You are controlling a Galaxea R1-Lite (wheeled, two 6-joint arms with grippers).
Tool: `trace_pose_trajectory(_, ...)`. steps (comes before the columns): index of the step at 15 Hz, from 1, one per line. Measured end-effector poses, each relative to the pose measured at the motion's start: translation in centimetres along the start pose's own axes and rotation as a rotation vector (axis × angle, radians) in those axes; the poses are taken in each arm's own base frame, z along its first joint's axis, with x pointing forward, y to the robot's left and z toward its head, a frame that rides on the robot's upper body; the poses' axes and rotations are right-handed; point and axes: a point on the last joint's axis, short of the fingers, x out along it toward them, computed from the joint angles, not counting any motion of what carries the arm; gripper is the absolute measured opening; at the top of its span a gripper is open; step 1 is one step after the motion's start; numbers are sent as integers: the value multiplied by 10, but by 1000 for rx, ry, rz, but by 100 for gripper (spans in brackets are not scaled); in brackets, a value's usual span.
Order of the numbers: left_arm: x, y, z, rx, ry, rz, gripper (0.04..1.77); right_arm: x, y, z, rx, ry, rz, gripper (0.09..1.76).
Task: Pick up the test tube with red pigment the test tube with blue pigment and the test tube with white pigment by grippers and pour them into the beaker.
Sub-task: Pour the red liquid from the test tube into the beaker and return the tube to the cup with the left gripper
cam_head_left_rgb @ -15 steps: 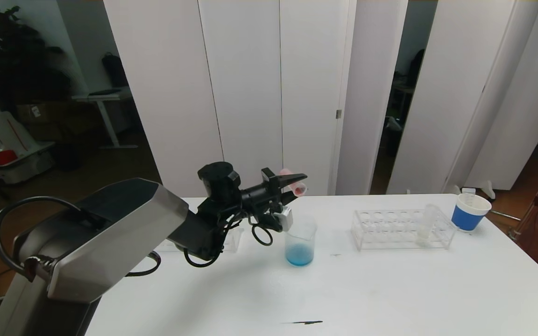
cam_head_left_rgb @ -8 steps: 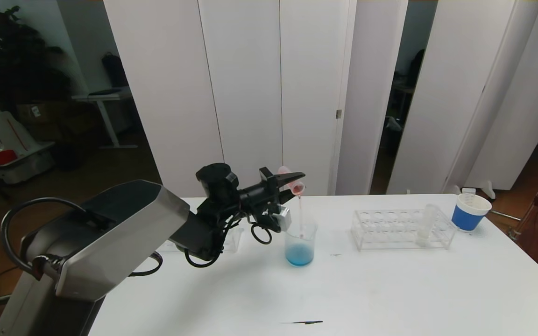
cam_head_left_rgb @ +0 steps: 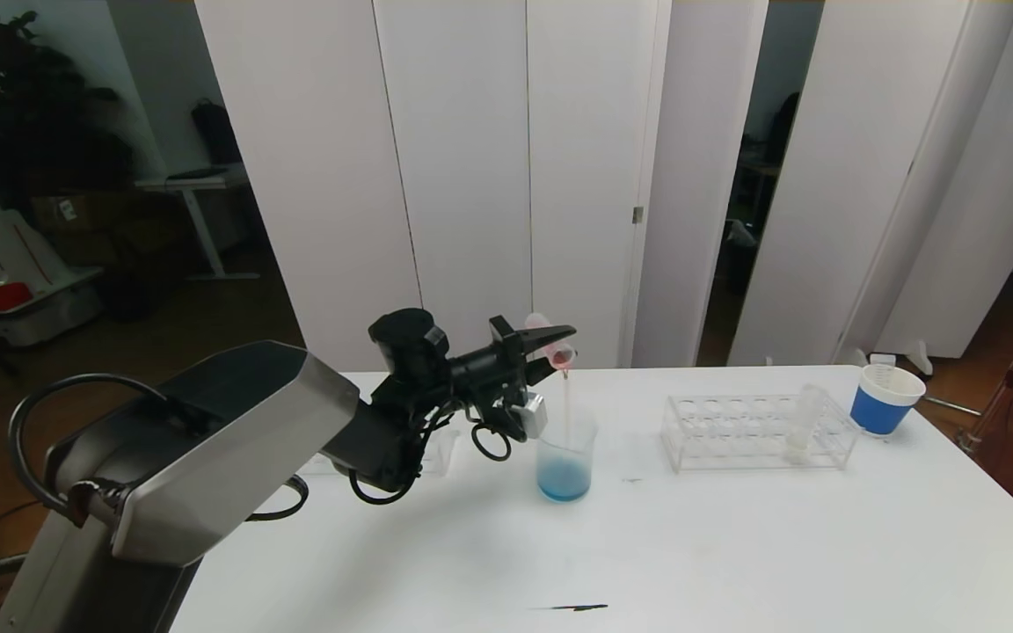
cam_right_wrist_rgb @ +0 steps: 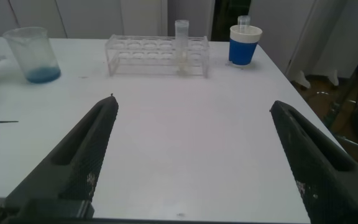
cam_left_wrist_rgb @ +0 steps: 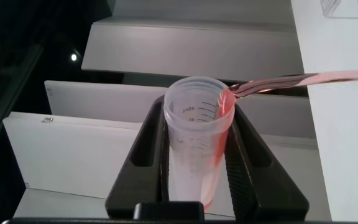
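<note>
Left gripper [cam_head_left_rgb: 550,345]: clamped on red tube [cam_left_wrist_rgb: 199,137], tipped near level, mouth directly above beaker [cam_head_left_rgb: 564,459]; I see red stream falling in.
White tube [cam_head_left_rgb: 804,422]: upright in rack [cam_head_left_rgb: 757,431], nearer right gripper [cam_right_wrist_rgb: 194,155], jaws wide apart, low over table.

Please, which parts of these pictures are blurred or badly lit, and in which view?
Head view: the room at far left is dim; the beaker is clear. Left wrist view: the pouring red stream is smeared beside the sharp test tube. Right wrist view: the near right gripper is soft.
</note>
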Motion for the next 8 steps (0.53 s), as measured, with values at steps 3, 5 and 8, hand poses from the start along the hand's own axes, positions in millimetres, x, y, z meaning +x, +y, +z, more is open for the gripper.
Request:
trace_pose_trajectory(3, 0, 1, -1, 2, 1, 2, 60, 0, 0, 0, 0, 0, 0, 175)
trace_pose_trajectory(5, 0, 1, -1, 4, 0, 4, 60, 0, 0, 0, 0, 0, 0, 175)
trace_pose_trajectory(8, 0, 1, -1, 7, -1, 7, 60, 0, 0, 0, 0, 0, 0, 175)
